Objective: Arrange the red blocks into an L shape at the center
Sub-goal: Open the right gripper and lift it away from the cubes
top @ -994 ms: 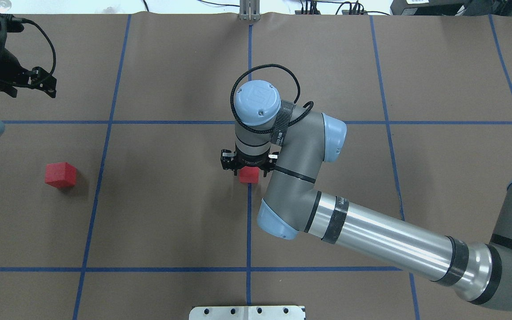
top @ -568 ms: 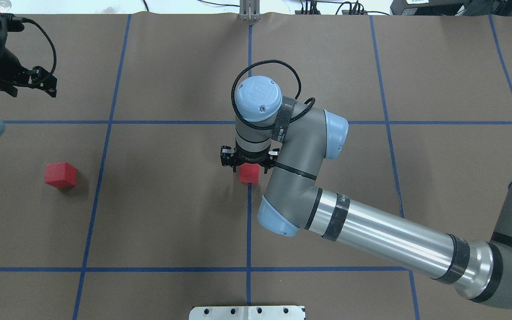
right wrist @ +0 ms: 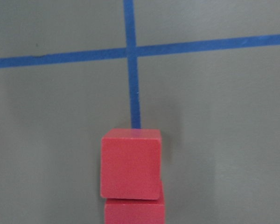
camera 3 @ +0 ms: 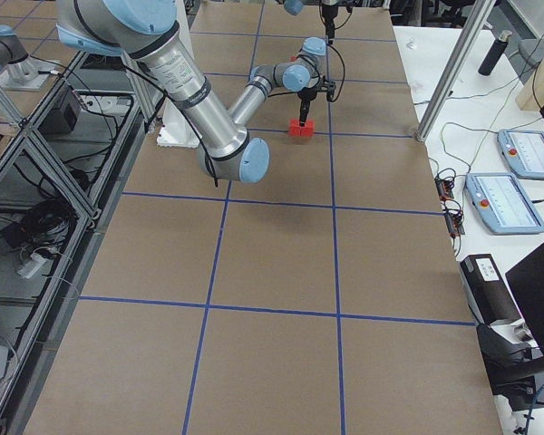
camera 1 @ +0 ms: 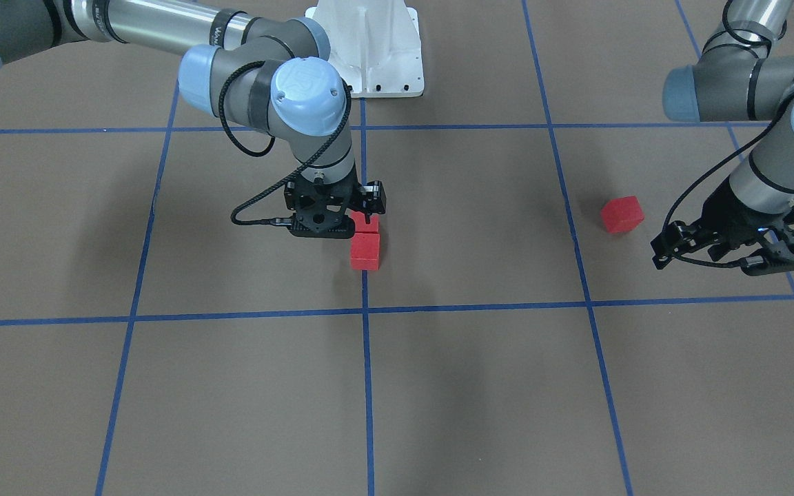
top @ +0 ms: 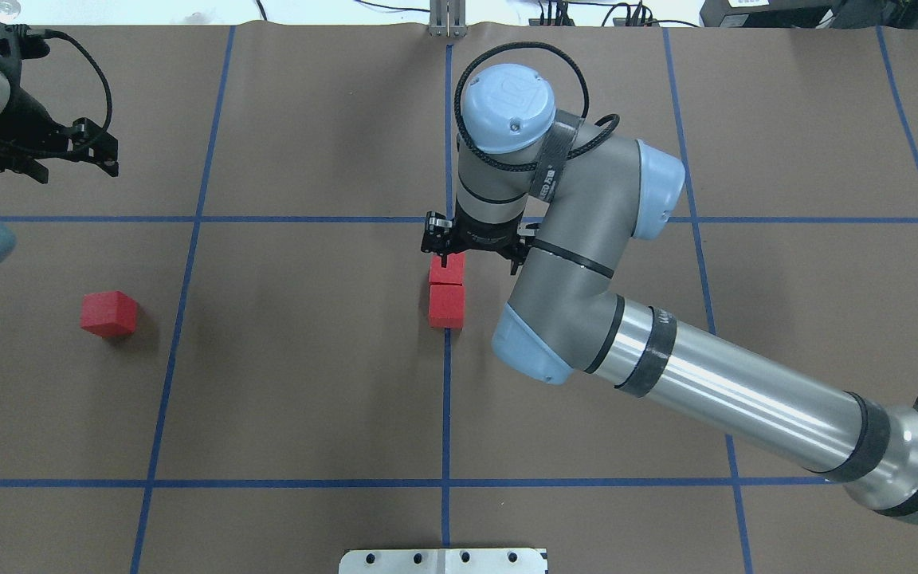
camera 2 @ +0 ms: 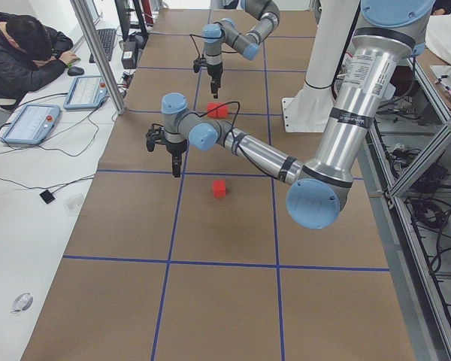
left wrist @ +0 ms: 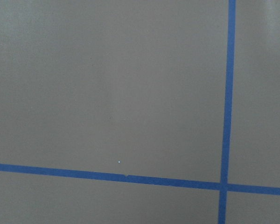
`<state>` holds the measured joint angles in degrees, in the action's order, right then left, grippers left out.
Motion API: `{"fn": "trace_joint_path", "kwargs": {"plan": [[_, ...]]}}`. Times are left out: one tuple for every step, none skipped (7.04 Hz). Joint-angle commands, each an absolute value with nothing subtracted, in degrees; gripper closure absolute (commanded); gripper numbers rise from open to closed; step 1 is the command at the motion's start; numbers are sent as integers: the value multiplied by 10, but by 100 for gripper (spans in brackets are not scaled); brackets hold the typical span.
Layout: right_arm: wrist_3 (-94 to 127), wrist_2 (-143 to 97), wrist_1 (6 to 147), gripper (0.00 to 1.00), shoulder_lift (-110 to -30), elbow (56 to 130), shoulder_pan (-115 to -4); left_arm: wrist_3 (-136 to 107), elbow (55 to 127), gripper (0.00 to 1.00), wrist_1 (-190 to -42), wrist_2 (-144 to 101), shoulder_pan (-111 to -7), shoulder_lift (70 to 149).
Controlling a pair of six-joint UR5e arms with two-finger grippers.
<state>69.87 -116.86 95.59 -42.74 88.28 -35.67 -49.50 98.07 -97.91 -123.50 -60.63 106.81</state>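
Observation:
Two red blocks lie touching in a straight line on the middle blue tape line at the center. They also show in the front view and in the right wrist view. The third red block lies alone in the left grid square. My right gripper hovers just above the pair, holds nothing and looks open. My left gripper hangs empty beyond the lone block and looks open.
The white pedestal base stands at the robot's edge of the floor. The right arm's forearm crosses the right half. The left wrist view shows only brown floor and a tape crossing. An operator sits at a side desk.
My right gripper has risen and drawn away from the robot. This uncovered a second red block that touches the first. My left gripper has shifted slightly to the right.

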Motion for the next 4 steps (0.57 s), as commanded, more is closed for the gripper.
{"fn": "trace_joint_path", "kwargs": {"plan": [[662, -1168, 976, 1, -486, 961, -398, -556, 1046, 0, -981, -1217, -563, 1025], [638, -1172, 974, 1, -498, 972, -422, -582, 1087, 0, -988, -1195, -530, 991], [617, -1171, 973, 1, -504, 975, -429, -604, 1096, 0, -1027, -1182, -513, 968], [615, -1167, 973, 1, -511, 974, -428, -619, 1095, 0, -1081, -1145, -481, 935]]}}
